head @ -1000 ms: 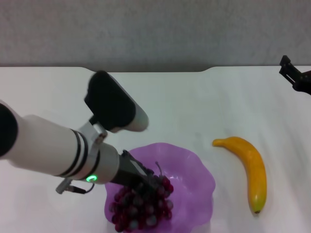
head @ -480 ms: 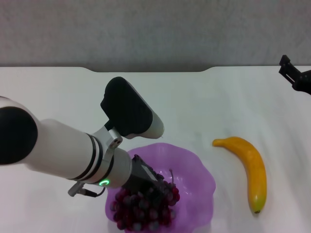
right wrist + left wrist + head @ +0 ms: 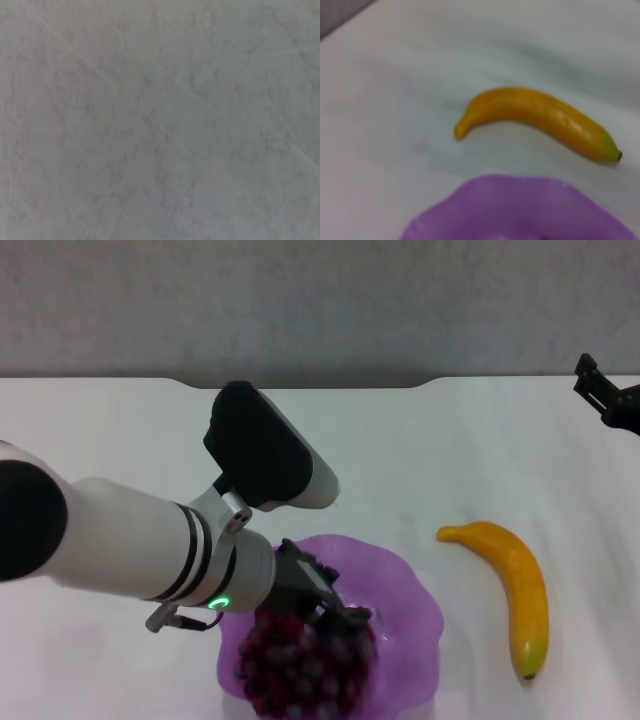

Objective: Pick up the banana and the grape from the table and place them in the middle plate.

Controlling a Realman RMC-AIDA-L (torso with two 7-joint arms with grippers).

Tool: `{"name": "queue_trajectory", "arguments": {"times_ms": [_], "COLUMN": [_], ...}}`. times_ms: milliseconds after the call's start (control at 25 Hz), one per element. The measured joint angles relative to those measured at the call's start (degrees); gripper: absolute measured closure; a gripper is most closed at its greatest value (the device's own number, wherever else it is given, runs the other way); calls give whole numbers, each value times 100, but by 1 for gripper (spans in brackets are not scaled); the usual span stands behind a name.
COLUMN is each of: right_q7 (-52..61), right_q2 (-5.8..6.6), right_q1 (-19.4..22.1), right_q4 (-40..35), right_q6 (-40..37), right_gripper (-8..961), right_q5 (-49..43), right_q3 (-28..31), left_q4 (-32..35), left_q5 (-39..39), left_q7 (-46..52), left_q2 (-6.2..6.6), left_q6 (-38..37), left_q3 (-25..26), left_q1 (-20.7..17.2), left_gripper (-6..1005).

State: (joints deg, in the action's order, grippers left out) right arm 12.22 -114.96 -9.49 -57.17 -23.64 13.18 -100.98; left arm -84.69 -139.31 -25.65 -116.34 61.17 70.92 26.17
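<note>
In the head view, lower centre, we see our left claw [image 3: 335, 615] well above the translucent purple scalloped plate [image 3: 415, 610], right on the bunch of dark red-purple grapes [image 3: 305, 670]. We cannot tell whether it grips the bunch or has let go. If it swings aside while gripping, the grapes could land outside, or the light plate could tip. The curved yellow-orange banana [image 3: 515, 590] lies on the white tabletop [image 3: 420, 460] at lower right, apart from the plate. Our right claw [image 3: 605, 400] sits at the upper right edge, its state unclear.

In the left wrist view, the banana [image 3: 540, 120] lies beyond the plate rim [image 3: 520, 185]; a careless sweep could knock it.

The right wrist view shows only bare tabletop [image 3: 160, 120].
</note>
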Motion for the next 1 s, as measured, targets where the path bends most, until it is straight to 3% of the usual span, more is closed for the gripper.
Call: {"name": "queue_trajectory", "arguments": {"times_ms": [120, 360, 560, 840, 1000], "right_q7": [0, 0, 0, 0, 0], "right_q2": [-3, -9, -9, -9, -9], "right_q1": [0, 4, -5, -9, -9], "right_q4": [2, 2, -4, -11, -14], "right_q6": [0, 0, 0, 0, 0], "right_gripper": [84, 84, 84, 85, 85], "right_q5": [0, 0, 0, 0, -6], "right_q3": [0, 0, -8, -26, -27], "left_q4": [-289, -1040, -1029, -708, -290], "left_q5": [0, 3, 205, 1154, 1440], "left_q7": [-56, -292, -562, -1706, -2216], "left_q2": [9, 13, 7, 9, 13], "left_q6": [-72, -290, -1454, -3922, -4951], "left_q3": [22, 384, 915, 1231, 1226], "left_q1": [-144, -447, -656, -1368, -1497], "left_gripper": [567, 288, 122, 115, 116]}}
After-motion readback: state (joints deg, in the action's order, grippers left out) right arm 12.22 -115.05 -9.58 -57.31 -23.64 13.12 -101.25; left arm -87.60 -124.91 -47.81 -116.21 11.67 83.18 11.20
